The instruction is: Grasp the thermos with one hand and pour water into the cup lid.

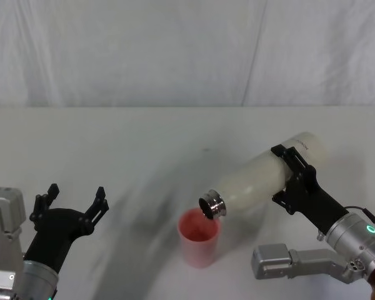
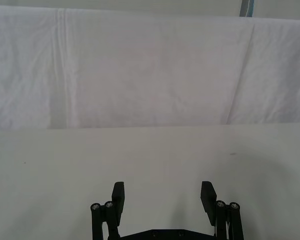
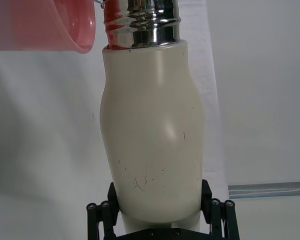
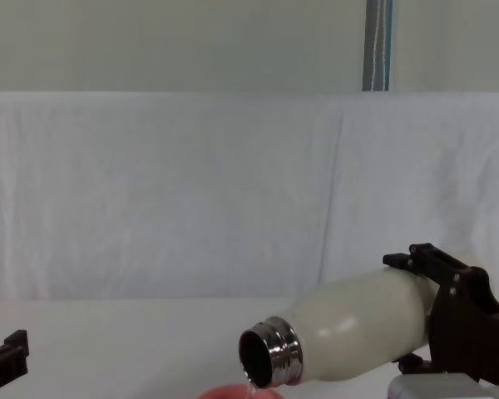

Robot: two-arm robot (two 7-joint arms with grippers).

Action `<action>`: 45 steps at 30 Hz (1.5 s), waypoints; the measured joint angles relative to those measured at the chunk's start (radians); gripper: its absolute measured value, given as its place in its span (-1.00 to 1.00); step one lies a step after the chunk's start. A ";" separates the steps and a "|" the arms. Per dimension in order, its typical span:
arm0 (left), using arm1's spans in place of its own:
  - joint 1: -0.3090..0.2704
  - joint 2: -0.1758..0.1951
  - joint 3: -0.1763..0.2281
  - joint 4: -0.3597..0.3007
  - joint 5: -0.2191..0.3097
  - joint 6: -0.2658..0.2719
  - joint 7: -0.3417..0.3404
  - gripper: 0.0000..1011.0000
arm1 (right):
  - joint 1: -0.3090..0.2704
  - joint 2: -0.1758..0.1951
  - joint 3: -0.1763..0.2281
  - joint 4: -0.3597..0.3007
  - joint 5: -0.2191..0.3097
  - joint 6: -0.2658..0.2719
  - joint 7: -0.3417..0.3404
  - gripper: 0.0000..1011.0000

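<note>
The cream-white thermos (image 1: 262, 178) is tilted down to the left, its steel neck (image 1: 212, 205) right over the rim of the pink cup lid (image 1: 198, 237), which stands upright on the table. My right gripper (image 1: 294, 178) is shut on the thermos body near its base. In the chest view the open neck (image 4: 270, 357) points down at the cup lid (image 4: 237, 393), and a thin trickle of water leaves it. The right wrist view shows the thermos (image 3: 152, 140) clamped between the jaws, with the cup lid (image 3: 50, 25) beside the neck. My left gripper (image 1: 72, 203) stands open at the near left, holding nothing.
A white cloth hangs as a backdrop (image 1: 175, 50) behind the bare white table. My left gripper (image 2: 164, 195) faces bare cloth. Free room lies across the table's middle and far side.
</note>
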 joint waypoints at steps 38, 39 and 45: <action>0.000 0.000 0.000 0.000 0.000 0.000 0.000 0.98 | -0.043 -0.046 0.098 -0.055 0.266 -0.055 0.104 0.90; 0.000 0.000 0.000 0.000 0.000 0.000 0.000 0.98 | -0.046 -0.050 0.105 -0.057 0.283 -0.057 0.110 0.90; 0.000 0.000 0.000 0.000 0.000 0.000 0.000 0.98 | -0.075 -0.106 0.194 -0.069 0.534 -0.070 0.206 0.90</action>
